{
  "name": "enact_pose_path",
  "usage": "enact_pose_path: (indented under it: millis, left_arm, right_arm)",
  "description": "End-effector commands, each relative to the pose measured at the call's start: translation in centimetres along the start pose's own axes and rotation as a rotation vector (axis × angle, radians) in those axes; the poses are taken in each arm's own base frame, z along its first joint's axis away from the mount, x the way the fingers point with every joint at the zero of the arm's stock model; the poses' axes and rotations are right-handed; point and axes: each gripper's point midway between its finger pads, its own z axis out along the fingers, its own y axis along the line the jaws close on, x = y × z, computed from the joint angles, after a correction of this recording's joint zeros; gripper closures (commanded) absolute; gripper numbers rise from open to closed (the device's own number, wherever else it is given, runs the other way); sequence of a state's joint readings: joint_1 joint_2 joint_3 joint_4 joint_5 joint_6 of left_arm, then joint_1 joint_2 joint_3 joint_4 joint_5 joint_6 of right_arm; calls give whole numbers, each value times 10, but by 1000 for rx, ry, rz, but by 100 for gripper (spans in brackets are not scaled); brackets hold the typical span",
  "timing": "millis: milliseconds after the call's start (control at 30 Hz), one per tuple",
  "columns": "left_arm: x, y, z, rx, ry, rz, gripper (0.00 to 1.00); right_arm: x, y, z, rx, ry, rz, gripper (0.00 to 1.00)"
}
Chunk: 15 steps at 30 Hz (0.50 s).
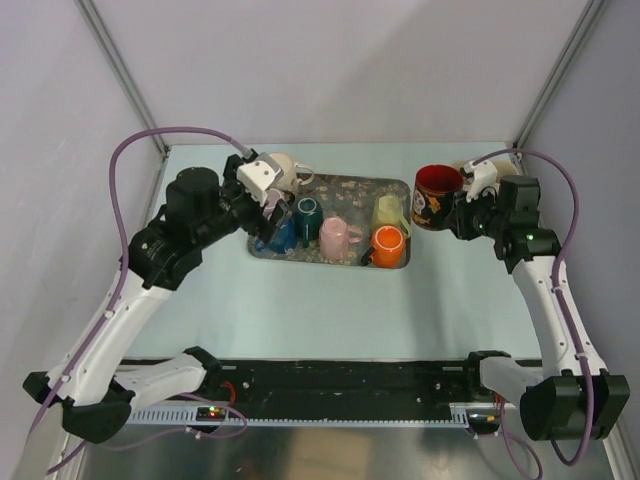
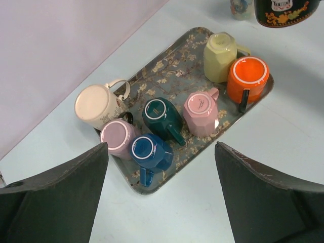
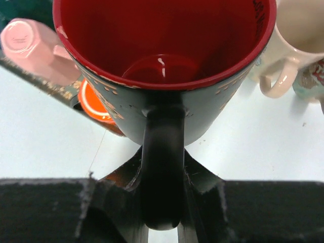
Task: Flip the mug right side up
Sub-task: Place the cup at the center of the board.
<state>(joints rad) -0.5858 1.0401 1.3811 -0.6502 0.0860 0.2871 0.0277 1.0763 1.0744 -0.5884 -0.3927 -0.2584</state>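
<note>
Because the mug (image 1: 438, 195) must end with its mouth upward, the right gripper (image 3: 162, 174) holds it by the handle (image 3: 162, 152), and this leaves the body free to swing around. The two fingers press the handle from both sides. They are nearly closed, with only the width of the handle between them.

In the top view the mug is in the upper right of the frame, just right of the tray (image 1: 350, 195). Its red inside shows to the camera, so I judge it is almost upright, maybe a little tilted. Its base does not touch the table.

The left gripper (image 2: 161, 152) hangs over the left end of the tray, probably to stay out of the way. Its fingers (image 2: 61, 197) are spread wide, nothing is between them, and they touch nothing that I can see. Below it, in the middle of its wrist view, the other mugs (image 2: 200, 111) stand on the tray with the base up. A cream mug (image 2: 96, 105) sits at the left edge of the tray.
</note>
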Motion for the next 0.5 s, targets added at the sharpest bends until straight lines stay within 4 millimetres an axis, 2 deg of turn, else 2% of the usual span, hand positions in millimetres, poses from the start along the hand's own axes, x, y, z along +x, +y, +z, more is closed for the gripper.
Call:
enact_pose_path:
  millis: [0, 167, 333, 467]
  left_arm:
    - [-1, 5, -2, -22, -21, 28, 11]
    - [8, 8, -4, -43, 3, 48, 11]
    - [22, 14, -4, -76, 40, 70, 11]
    - [39, 37, -8, -210, 97, -10, 10]
  right_arm:
    - [-75, -22, 5, 117, -318, 22, 100]
    - [-62, -42, 31, 247, -313, 41, 100]
    - [-48, -45, 47, 305, -304, -5, 100]
    - [-34, -48, 53, 368, -285, -10, 100]
